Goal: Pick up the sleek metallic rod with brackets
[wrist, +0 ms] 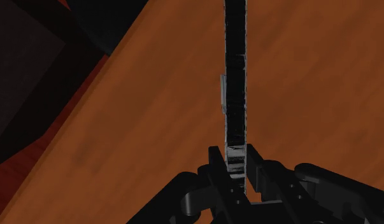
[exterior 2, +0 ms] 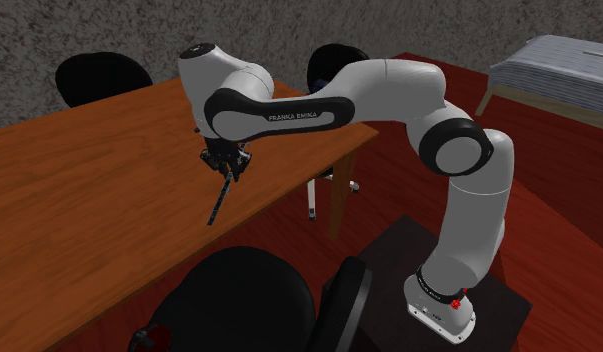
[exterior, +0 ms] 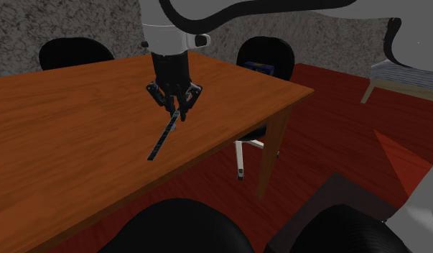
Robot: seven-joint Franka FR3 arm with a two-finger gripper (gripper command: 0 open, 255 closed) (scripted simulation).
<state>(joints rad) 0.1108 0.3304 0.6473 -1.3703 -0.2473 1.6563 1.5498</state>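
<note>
Rod [exterior: 165, 136] clasped at one end by the pincer [exterior: 179, 111]; arm [exterior 2: 389, 90] arches over, pointing down.

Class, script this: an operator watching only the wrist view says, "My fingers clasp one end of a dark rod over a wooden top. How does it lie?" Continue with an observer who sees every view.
Observer: The rod slants down from the gripper; whether its far end touches the table, I cannot tell.
Operator: What surrounds the table?
Observer: Black chairs stand on both long sides.
Operator: Where does the arm come from?
Observer: From a dark stand on the floor, past the table's corner.
</note>
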